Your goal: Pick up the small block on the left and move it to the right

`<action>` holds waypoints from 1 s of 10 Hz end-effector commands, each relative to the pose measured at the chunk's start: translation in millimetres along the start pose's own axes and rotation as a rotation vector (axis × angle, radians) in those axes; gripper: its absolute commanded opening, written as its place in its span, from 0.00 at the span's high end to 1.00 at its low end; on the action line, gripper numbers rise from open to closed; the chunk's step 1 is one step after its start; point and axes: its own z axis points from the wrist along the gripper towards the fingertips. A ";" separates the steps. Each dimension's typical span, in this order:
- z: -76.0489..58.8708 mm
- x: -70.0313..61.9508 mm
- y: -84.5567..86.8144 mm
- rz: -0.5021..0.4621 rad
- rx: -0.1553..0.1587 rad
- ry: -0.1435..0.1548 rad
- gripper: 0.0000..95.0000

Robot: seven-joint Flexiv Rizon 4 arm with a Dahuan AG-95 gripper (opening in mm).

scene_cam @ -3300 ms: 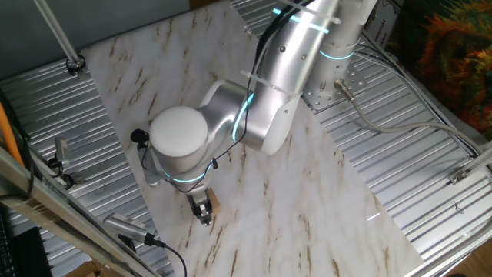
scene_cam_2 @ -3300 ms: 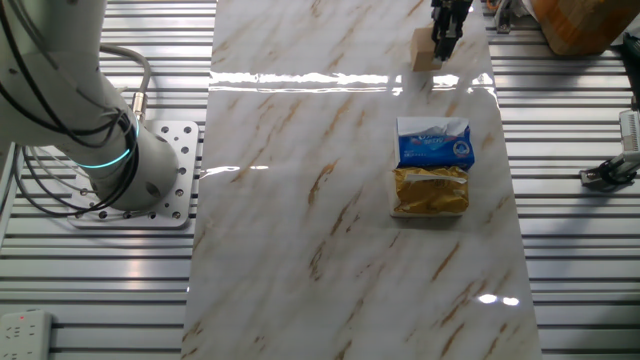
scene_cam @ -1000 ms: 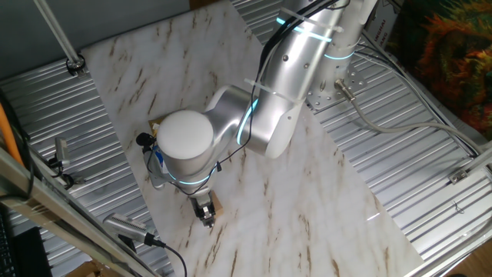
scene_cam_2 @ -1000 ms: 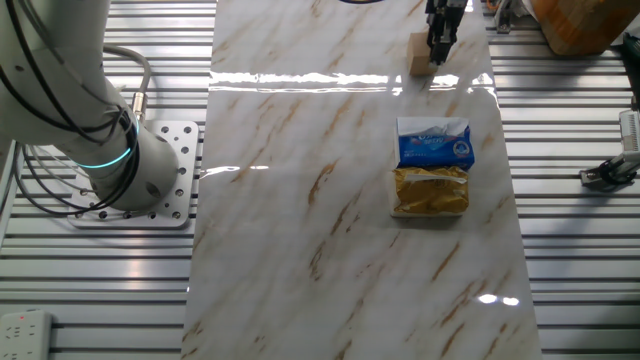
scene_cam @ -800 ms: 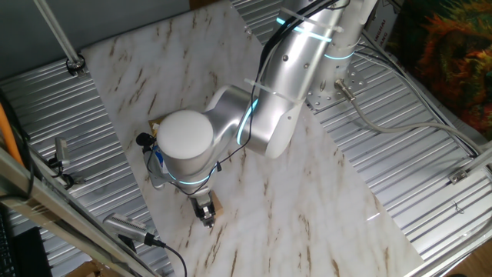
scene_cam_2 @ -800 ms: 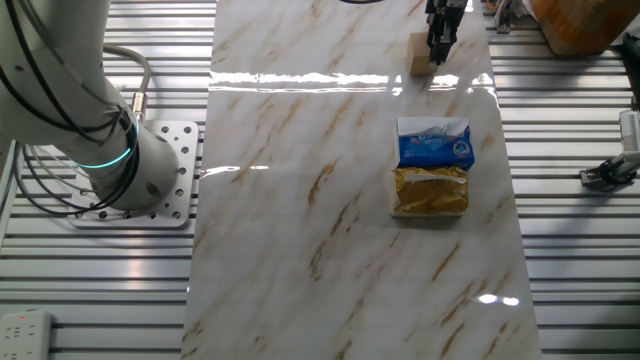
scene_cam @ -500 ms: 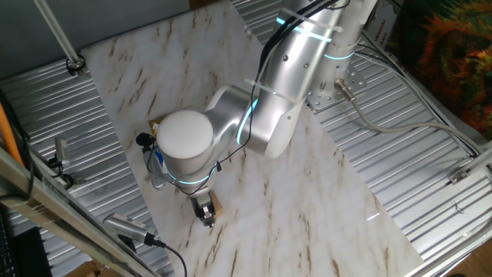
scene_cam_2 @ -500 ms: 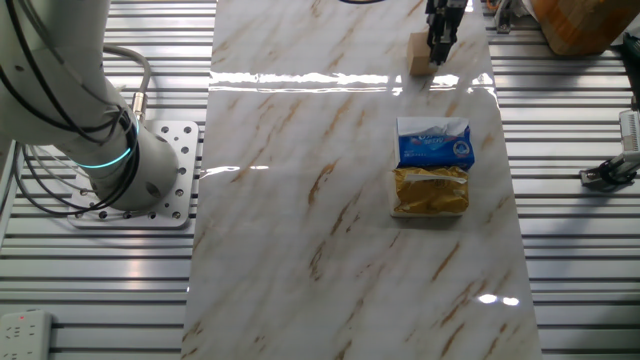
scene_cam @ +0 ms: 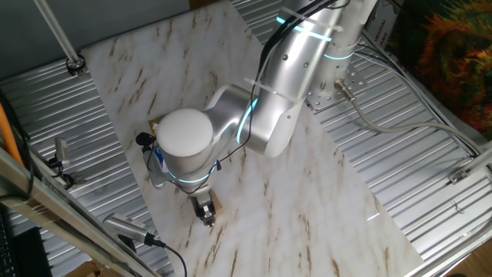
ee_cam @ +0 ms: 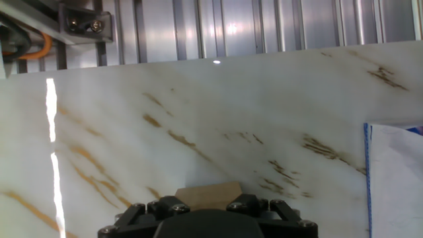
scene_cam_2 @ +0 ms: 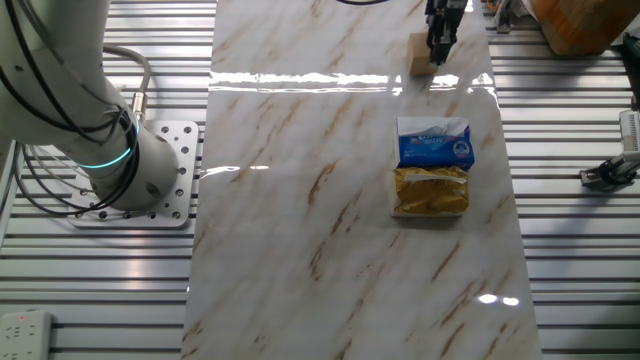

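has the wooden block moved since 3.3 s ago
Yes. In the other fixed view the small block, held by the gripper, sits slightly closer to the blue-and-white packet, away from the table's far edge.

The surface (scene_cam_2: pixel 300 200) looks like glossy marble — white, tan-veined, throwing bright glare. The small block (ee_cam: pixel 206 194) is matt bare wood. Ribbed metal panels (scene_cam_2: pixel 580 250) flank it — brushed and shiny. The gold packet (scene_cam_2: pixel 430 190) is crinkled foil.
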 end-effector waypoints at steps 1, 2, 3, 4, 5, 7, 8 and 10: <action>-0.2 0.1 0.1 -0.002 0.003 -0.002 0.00; -0.2 0.1 0.1 -0.002 0.003 -0.002 0.00; -0.1 0.2 0.1 -0.002 0.003 -0.002 0.00; -0.1 0.2 0.1 -0.003 0.003 -0.003 0.00; -0.1 0.2 0.1 -0.002 0.002 -0.003 0.00; -0.1 0.2 0.1 -0.002 0.002 -0.003 0.00; -0.1 0.2 0.1 -0.001 0.002 -0.002 0.20; -0.1 0.2 0.1 -0.001 0.001 -0.002 0.20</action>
